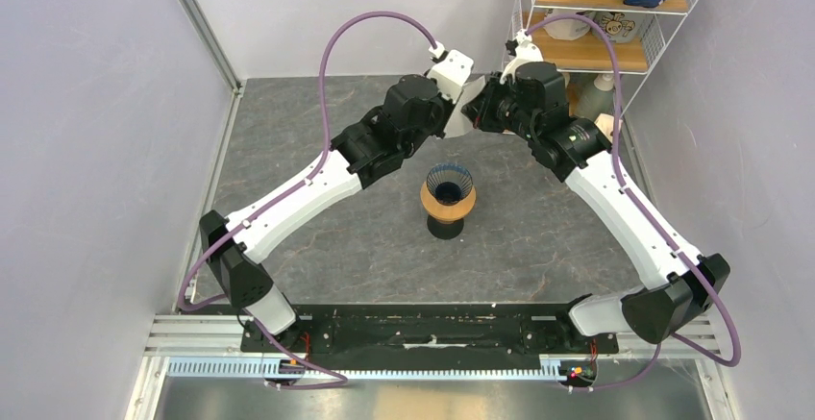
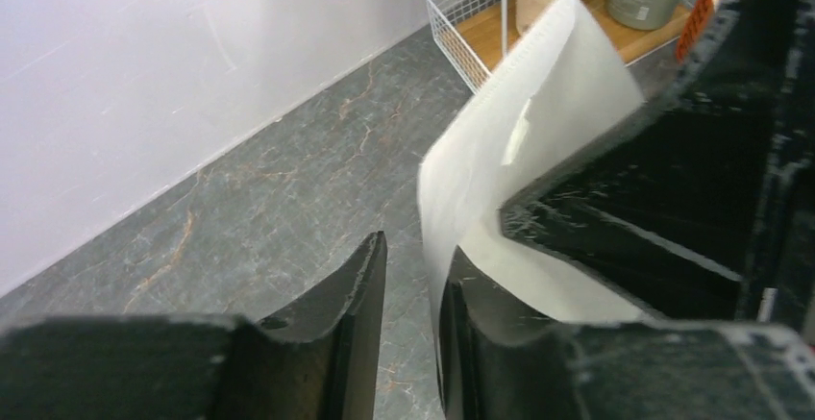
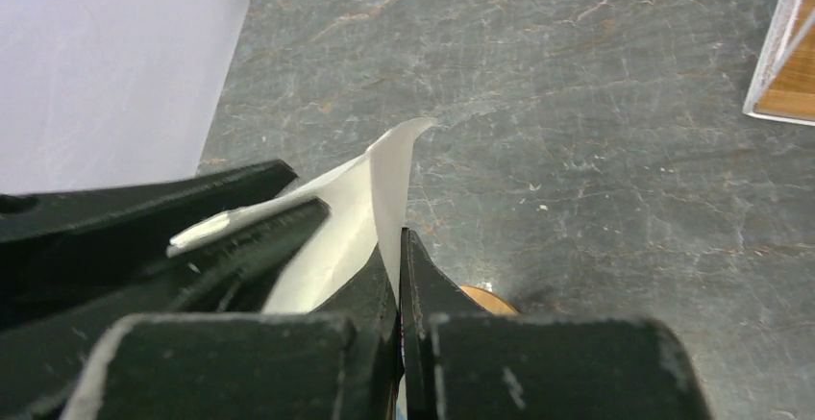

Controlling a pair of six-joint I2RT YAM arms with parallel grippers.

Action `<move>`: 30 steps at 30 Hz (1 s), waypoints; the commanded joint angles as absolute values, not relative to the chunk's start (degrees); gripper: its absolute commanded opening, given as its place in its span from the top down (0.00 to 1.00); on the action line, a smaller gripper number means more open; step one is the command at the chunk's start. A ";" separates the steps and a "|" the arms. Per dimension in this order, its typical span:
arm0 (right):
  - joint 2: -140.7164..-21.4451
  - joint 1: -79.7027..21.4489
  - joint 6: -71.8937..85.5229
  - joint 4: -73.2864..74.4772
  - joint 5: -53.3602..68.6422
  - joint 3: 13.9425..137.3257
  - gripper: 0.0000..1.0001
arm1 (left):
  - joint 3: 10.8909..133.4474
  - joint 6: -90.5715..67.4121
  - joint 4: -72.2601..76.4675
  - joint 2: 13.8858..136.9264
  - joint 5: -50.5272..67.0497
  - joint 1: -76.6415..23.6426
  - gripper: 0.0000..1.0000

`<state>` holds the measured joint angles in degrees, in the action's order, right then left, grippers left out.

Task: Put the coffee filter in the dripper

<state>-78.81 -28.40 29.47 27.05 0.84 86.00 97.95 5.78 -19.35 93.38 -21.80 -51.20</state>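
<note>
Item: coffee filter (image 2: 548,103), thin white paper, held in the air between the two arms at 12 o'clock from the dripper (image 1: 449,185), clear of it and not yet over its mouth. Holder: right claw (image 3: 401,247), fingers pressed together with one wall of the paper pinched between them. Second contact: left claw (image 2: 415,252), jaws standing apart, the paper's edge lying against the inner face of one finger but not clamped; whether that finger sits inside the fold cannot be told for certain. Destination: dripper, dark blue and ribbed, mouth up and unfilled, perched on an orange ring (image 1: 447,210) atop a narrow dark vessel (image 1: 445,229), standing mid-surface (image 1: 288,151). Wire rack (image 1: 615,16) at 2 o'clock, close behind the right arm. Hazards, as judged: the paper appears only partly opened, so lowered like this it would likely lie flat across the rim rather than seat as a cone. If the claws draw apart too hard or out of step, the thin wall may tear or crease at the pinch. The light sheet may cling to a finger on release and lift back out. The stacked stand looks top-heavy, so a descending claw brushing the rim could tip it.
</note>
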 commanded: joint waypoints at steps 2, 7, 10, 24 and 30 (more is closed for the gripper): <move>-76.57 -28.65 26.15 28.88 -4.27 86.30 1.00 | 100.72 2.66 -18.39 92.27 -23.85 -49.12 0.71; -76.41 -28.65 25.46 29.66 -5.81 86.03 1.00 | 100.37 1.23 -19.83 91.96 -23.11 -48.69 0.75; -76.51 -28.65 25.30 29.88 -5.90 85.95 1.00 | 100.12 0.53 -20.21 91.61 -21.37 -48.65 0.78; -75.50 -28.65 23.16 27.85 -2.63 84.13 1.00 | 97.55 -2.34 -19.24 88.45 -15.16 -47.42 0.85; -75.09 -28.58 20.09 26.03 -0.24 84.11 1.00 | 95.88 -0.18 -18.65 86.62 0.30 -45.49 0.61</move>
<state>-77.17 -28.56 23.27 29.47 -2.37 84.23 95.81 0.14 -20.84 89.82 -10.81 -46.85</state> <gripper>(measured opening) 0.007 0.251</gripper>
